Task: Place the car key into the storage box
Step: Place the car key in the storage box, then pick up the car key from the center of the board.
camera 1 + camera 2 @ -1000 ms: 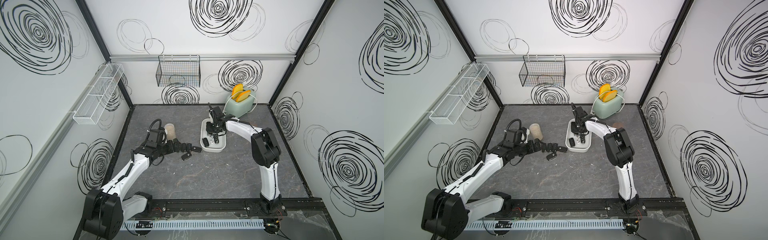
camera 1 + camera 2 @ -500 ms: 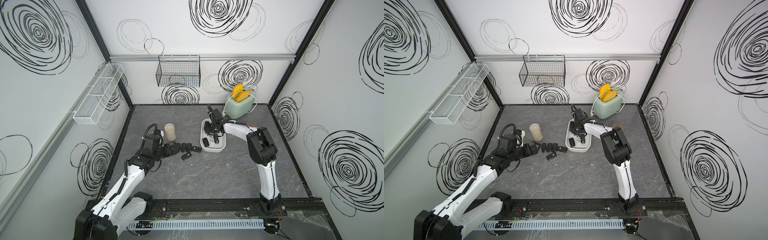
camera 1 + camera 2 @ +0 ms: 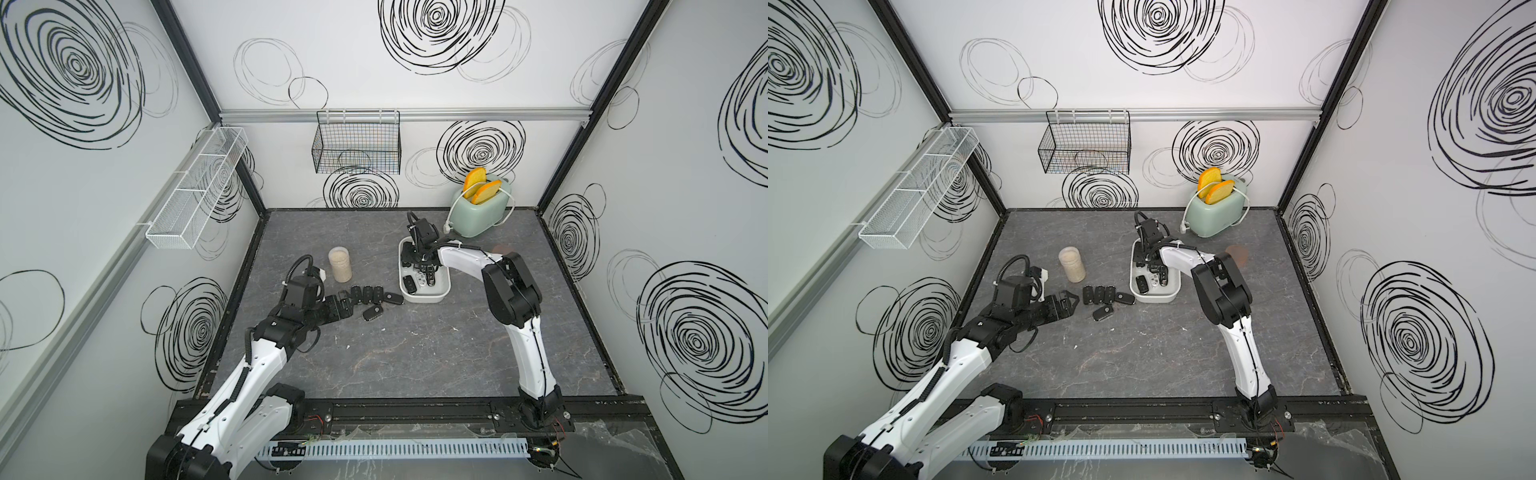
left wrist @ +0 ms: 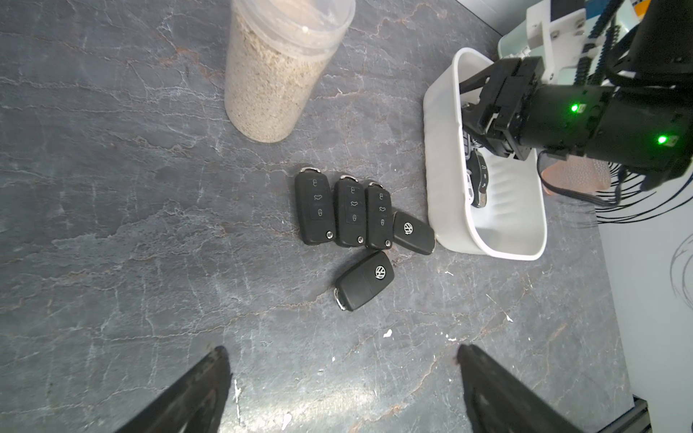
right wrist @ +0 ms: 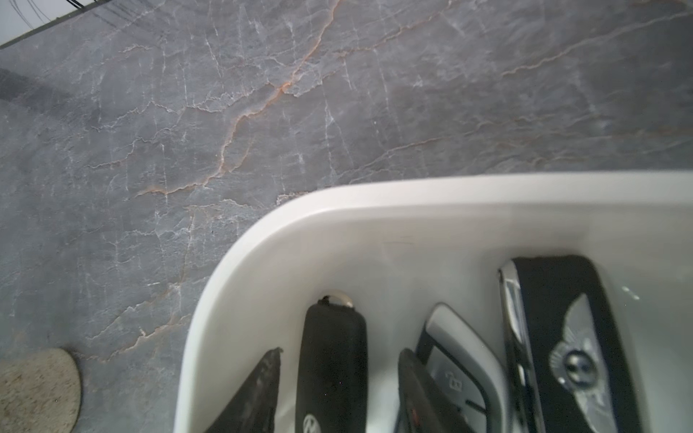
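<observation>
The white storage box (image 3: 424, 298) (image 3: 1154, 298) stands mid-table and holds several car keys (image 3: 419, 280). My right gripper (image 3: 414, 257) (image 5: 341, 352) reaches down into its far end. In the right wrist view a black car key (image 5: 330, 375) lies on the box floor (image 5: 337, 225) between the two fingers, with white gaps on both sides, so the jaws are open and off it. My left gripper (image 3: 340, 309) (image 4: 339, 352) hangs wide open over bare table, short of several black car keys (image 4: 345, 213) (image 3: 368, 295) lying beside the box.
A jar of sand (image 3: 340, 264) stands behind the loose keys. A green toaster (image 3: 482, 208) with bread sits at the back right, near a brown disc (image 3: 1237, 253). A black wire basket (image 3: 357, 147) and a white mesh tray (image 3: 195, 195) hang on the walls.
The right jaws have parted inside the box, letting go of the black key. The left arm has drawn back from the row of keys toward the near left.
</observation>
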`<state>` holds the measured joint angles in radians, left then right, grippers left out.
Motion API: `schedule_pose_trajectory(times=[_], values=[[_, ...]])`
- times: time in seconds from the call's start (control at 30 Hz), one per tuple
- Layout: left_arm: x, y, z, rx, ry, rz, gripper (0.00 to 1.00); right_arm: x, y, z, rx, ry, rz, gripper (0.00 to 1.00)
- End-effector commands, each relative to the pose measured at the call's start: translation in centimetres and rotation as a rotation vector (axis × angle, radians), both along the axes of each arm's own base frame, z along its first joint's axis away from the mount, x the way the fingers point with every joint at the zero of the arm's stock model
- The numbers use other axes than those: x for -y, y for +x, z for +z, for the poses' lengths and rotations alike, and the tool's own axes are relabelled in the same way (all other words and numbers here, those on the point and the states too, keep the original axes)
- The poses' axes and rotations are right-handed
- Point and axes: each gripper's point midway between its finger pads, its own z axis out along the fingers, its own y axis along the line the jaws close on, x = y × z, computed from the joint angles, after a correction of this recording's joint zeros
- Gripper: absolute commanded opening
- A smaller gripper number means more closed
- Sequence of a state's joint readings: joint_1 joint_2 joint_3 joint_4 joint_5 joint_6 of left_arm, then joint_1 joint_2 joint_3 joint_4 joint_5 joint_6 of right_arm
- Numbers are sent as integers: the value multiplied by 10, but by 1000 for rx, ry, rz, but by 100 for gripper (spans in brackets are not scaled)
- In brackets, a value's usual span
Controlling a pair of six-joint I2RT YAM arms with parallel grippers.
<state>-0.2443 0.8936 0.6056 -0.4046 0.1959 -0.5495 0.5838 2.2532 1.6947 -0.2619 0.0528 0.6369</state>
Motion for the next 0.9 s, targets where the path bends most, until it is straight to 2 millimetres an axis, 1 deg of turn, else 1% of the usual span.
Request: schedule_pose_trajectory(times=[0.0, 0.1, 0.17, 0.23, 0.3, 0.47, 0.5, 0.63, 0.77, 0.83, 0.87], values=[[1, 1, 7, 28, 3, -8, 98, -4, -6, 23, 29, 8, -11, 55], [3, 3, 9, 33, -4, -12, 98, 3, -11, 43, 58, 11, -11, 55], [4, 4, 11, 38, -6, -16, 98, 8, -19, 60, 88, 19, -3, 55], [6, 7, 14, 46, -10, -21, 98, 14, -31, 78, 119, 40, 15, 57], [9, 9, 16, 52, -18, -29, 98, 17, -47, 95, 146, 69, 48, 59], [16, 13, 18, 59, -35, -29, 98, 20, -94, 127, 210, 121, 162, 67], [17, 13, 18, 58, -41, -28, 98, 19, -105, 139, 237, 138, 188, 69], [21, 10, 19, 62, -72, -17, 98, 15, -148, 154, 283, 167, 300, 75], [25, 3, 20, 58, -112, -10, 98, 4, -189, 162, 301, 179, 441, 76], [27, 0, 19, 59, -131, -15, 98, -4, -210, 163, 297, 191, 520, 76], [28, -2, 18, 56, -135, -18, 98, -8, -217, 164, 296, 204, 548, 76]])
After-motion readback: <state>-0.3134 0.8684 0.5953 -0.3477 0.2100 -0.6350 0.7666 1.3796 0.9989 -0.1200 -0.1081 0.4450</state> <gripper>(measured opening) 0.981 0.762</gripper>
